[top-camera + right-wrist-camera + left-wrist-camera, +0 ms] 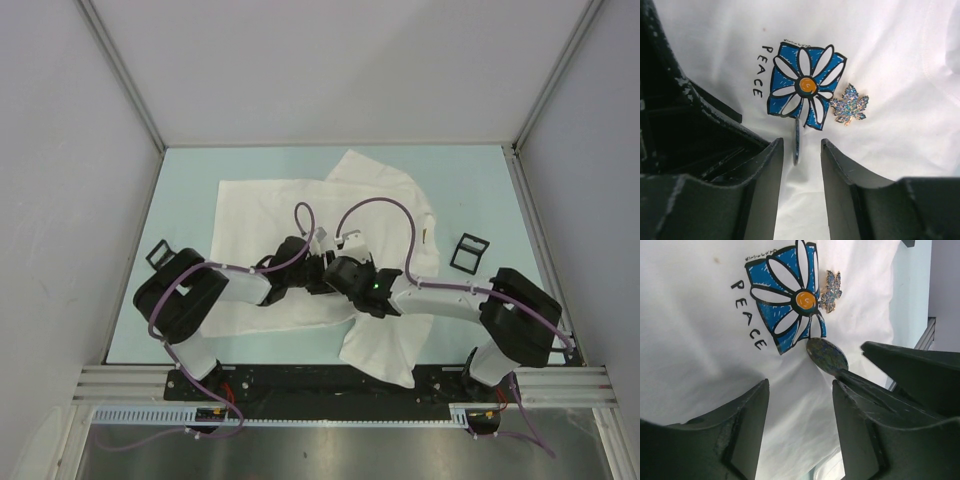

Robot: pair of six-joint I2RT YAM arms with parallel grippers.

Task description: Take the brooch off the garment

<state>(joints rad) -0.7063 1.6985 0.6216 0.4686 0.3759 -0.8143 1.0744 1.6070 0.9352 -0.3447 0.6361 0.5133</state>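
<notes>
Pale-green table [190, 170] under the white T-shirt [260, 205]; my left gripper [800, 390] stands spread; right gripper [801, 145] fingers apart, the dark round brooch [827, 356] edge-on just beyond them.

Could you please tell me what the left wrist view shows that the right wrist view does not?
Only the left wrist view shows the brooch face-on, as a dark round disc just below the flower print. Only the right wrist view shows it edge-on, as a thin dark sliver just beyond the gap of the open right gripper. Both show the white shirt, the print, the PEACE lettering beside it, and a glittery leaf pin on the print's other side.
</notes>
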